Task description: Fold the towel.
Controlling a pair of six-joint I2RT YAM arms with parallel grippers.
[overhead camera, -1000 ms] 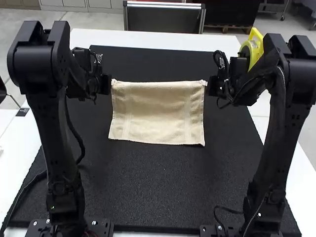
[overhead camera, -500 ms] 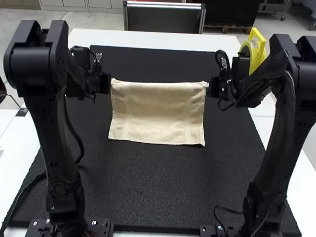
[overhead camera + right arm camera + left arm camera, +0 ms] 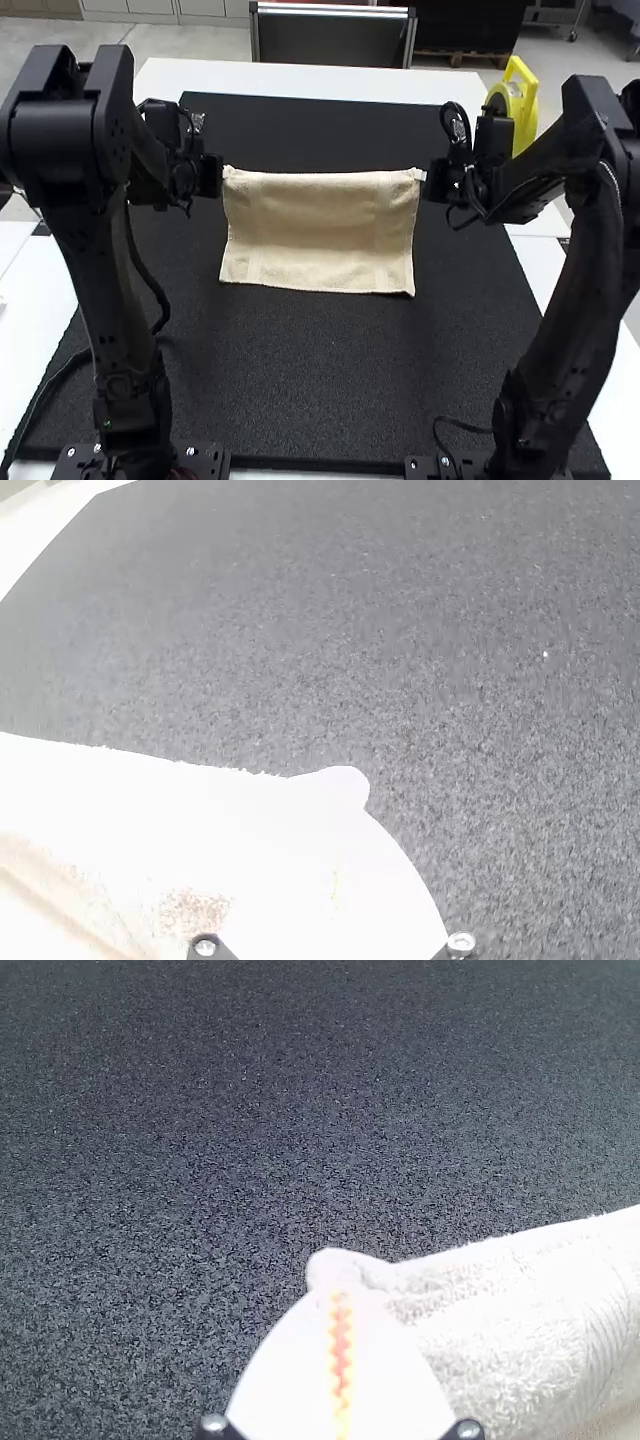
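Together my grippers hold the towel (image 3: 320, 235) stretched over the black mat (image 3: 320, 400): my left gripper (image 3: 221, 176) pinches its far left corner between closed fingers, and my right gripper (image 3: 428, 180), as far as the glare lets me tell, nips the far right one.

We see a white table (image 3: 300, 80) topped with a large black mat (image 3: 310, 380). Beyond it, we make out a grey floor (image 3: 190, 42), pale cabinets (image 3: 200, 8), a dark panel (image 3: 330, 42) with a metallic frame, and a wooden pallet (image 3: 460, 58). Bright light whitens the tabletop.
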